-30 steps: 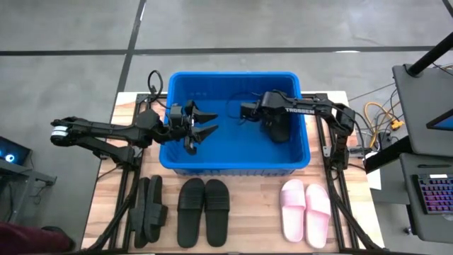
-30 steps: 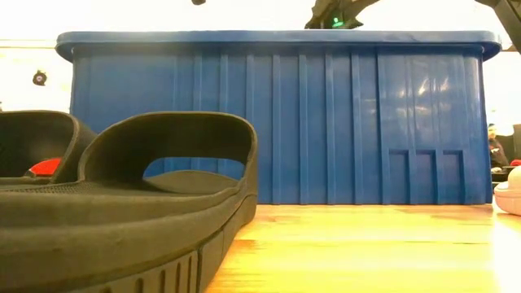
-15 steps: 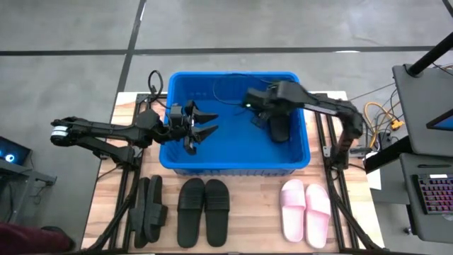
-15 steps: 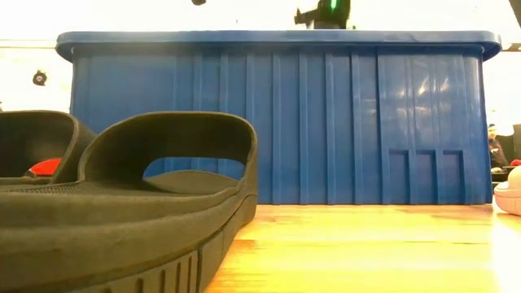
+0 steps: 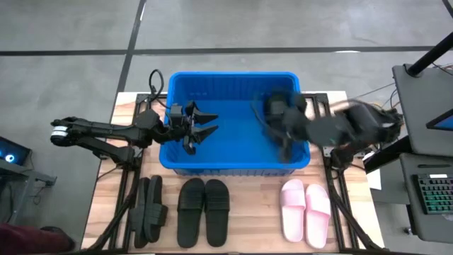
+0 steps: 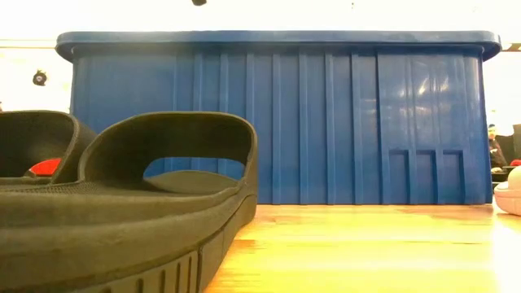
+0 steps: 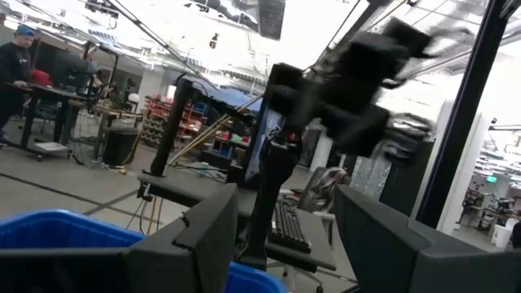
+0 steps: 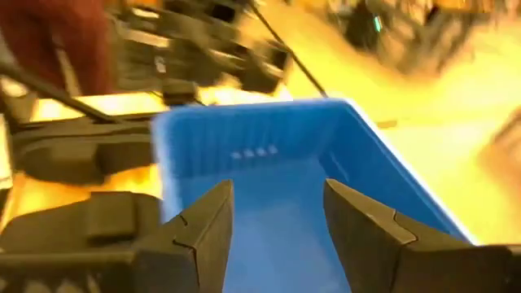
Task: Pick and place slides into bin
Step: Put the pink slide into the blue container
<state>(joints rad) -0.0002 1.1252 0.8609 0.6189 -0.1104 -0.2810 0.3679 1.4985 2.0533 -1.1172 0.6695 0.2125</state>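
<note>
The blue bin (image 5: 233, 159) stands at the table's middle; it fills the low view (image 6: 277, 122). A black slide (image 5: 284, 147) lies in its right part, mostly behind my blurred right arm. On the table near the front edge lie two black pairs (image 5: 148, 210) (image 5: 203, 210) and the pink pair (image 5: 306, 211). My left gripper (image 5: 205, 124) hovers open and empty over the bin's left part; it also shows in the left wrist view (image 7: 285, 232). My right gripper (image 5: 272, 110) is above the bin's right part, open and empty in the right wrist view (image 8: 277, 224).
The bin's rim (image 8: 244, 114) and inner walls lie below my right gripper. A black slide (image 6: 122, 212) lies close to the low camera, and a pink slide's edge (image 6: 509, 191) shows at the right. Desks and cables (image 5: 425, 106) stand beyond the table's right edge.
My right arm has lifted up out of the bin and is swinging fast toward the table's right and near side. The black slide stays in the bin's right part. My left gripper has kept still.
</note>
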